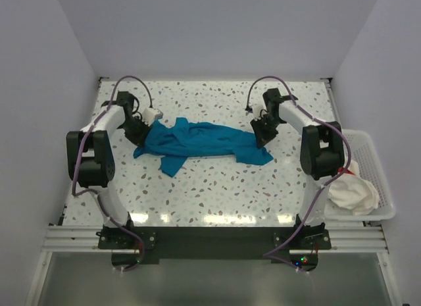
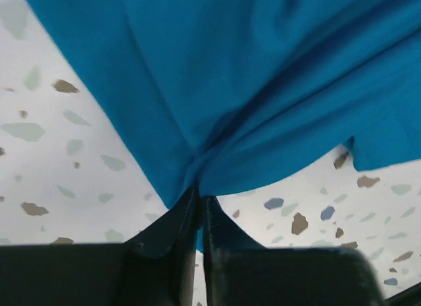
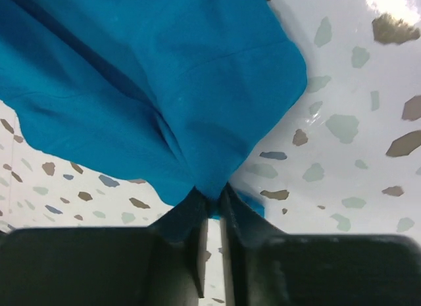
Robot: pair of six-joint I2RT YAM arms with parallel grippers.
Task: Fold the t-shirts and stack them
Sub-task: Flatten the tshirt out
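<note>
Firmly, the left jaws are pinching together on one end of the plain teal-blue short-sleeved cloth t-shirt (image 1: 197,140), and the right jaws are clamping its other end, the one nearer the white plastic mesh basket (image 1: 380,171). Between them the shirt is stretching in a rumpled band across the speckled white surface (image 1: 217,187), lying well apart from the basket, on its left. Inside the basket, a bunched white cloth t-shirt (image 1: 352,191) is resting.
</note>
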